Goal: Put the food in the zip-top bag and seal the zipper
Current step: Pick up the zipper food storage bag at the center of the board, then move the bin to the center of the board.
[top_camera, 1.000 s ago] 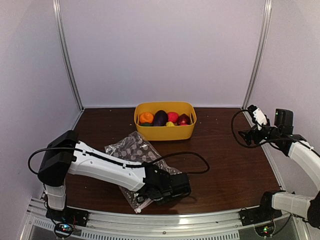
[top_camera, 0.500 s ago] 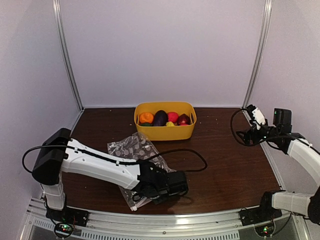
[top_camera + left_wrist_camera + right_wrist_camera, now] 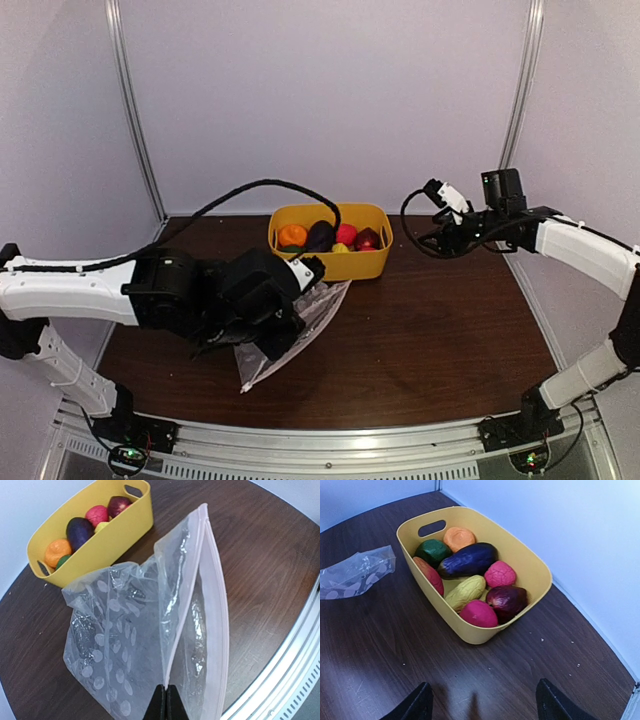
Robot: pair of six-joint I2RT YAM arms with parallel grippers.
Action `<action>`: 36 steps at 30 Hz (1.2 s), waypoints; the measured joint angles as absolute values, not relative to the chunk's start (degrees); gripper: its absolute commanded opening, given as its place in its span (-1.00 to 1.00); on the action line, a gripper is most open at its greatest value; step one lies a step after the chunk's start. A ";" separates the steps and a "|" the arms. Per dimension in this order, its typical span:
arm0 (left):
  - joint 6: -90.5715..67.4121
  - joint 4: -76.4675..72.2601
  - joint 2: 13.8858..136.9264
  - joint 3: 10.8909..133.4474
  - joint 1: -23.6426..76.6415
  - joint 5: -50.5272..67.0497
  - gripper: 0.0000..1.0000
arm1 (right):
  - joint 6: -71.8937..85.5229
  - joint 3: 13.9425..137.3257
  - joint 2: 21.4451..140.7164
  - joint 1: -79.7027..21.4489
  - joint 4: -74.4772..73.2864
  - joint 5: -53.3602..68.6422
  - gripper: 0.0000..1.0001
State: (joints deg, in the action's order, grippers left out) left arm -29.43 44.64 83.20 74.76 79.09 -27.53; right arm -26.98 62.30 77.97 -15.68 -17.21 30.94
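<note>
The zip-top bag point(image 3: 300, 325) is clear with grey-white dots and hangs tilted in front of the yellow tub point(image 3: 330, 262). My left gripper point(image 3: 285, 335) is shut on one lip of its mouth. In the left wrist view that gripper point(image 3: 166, 700) pinches the whitish zipper point(image 3: 190, 590), and the other lip point(image 3: 220, 610) stands apart, so the bag point(image 3: 120, 630) gapes open. The food point(image 3: 468, 560) lies in the tub point(image 3: 547, 580): orange, green, purple, pink, yellow and dark red pieces. My right gripper point(image 3: 482, 710) is open and empty just right of the tub, as the top view point(image 3: 438, 218) also shows.
The dark wooden table point(image 3: 440, 340) is walled by pale panels at the back and sides. A metal rail point(image 3: 350, 440) runs along the front edge. A black cable point(image 3: 260, 185) arcs above the left arm. The bag's end shows in the right wrist view point(image 3: 355, 572).
My left arm has lifted the bag off the table and swung it up toward the tub, mouth open. My right arm has moved left from the table's right edge to beside the tub.
</note>
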 measured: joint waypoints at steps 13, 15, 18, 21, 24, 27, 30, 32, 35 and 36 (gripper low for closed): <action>-38.98 46.85 65.63 66.72 73.91 -33.23 -1.00 | -17.54 91.81 106.80 -26.22 -24.88 19.79 0.28; -39.90 46.81 64.71 66.06 73.91 -33.85 -1.00 | -14.55 95.37 110.02 -26.04 -25.15 16.64 0.30; -41.01 46.81 64.53 64.86 73.91 -34.15 -1.00 | -10.09 100.53 114.91 -25.96 -25.56 12.19 0.29; -41.82 46.72 64.38 63.48 73.91 -34.17 -1.00 | -6.28 105.16 119.66 -25.78 -26.28 7.60 0.24; -42.15 46.17 63.81 62.08 73.91 -34.13 -1.00 | -2.33 107.66 123.13 -25.47 -26.68 3.46 0.13; -42.15 45.89 63.44 61.21 73.91 -34.11 -1.00 | 0.40 108.12 124.90 -24.82 -27.59 1.26 -0.14; -42.13 45.43 63.44 61.17 73.91 -34.11 -1.00 | 2.07 108.49 125.78 -24.27 -28.05 0.95 -0.28; -42.13 44.99 63.44 61.17 73.91 -34.11 -1.00 | 2.50 108.49 125.82 -23.97 -28.56 0.95 -0.51; -42.13 44.80 63.44 61.17 73.91 -34.13 -1.00 | 3.46 108.49 125.82 -23.51 -28.91 1.32 -0.66; -42.13 44.75 63.44 61.17 73.91 -34.17 -1.00 | 3.46 108.49 125.82 -23.38 -29.02 1.61 -0.67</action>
State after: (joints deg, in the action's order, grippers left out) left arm -42.13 44.75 63.44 61.17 73.91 -34.17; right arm 3.46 108.49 125.82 -23.38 -29.02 1.61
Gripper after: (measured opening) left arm 0.013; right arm 0.192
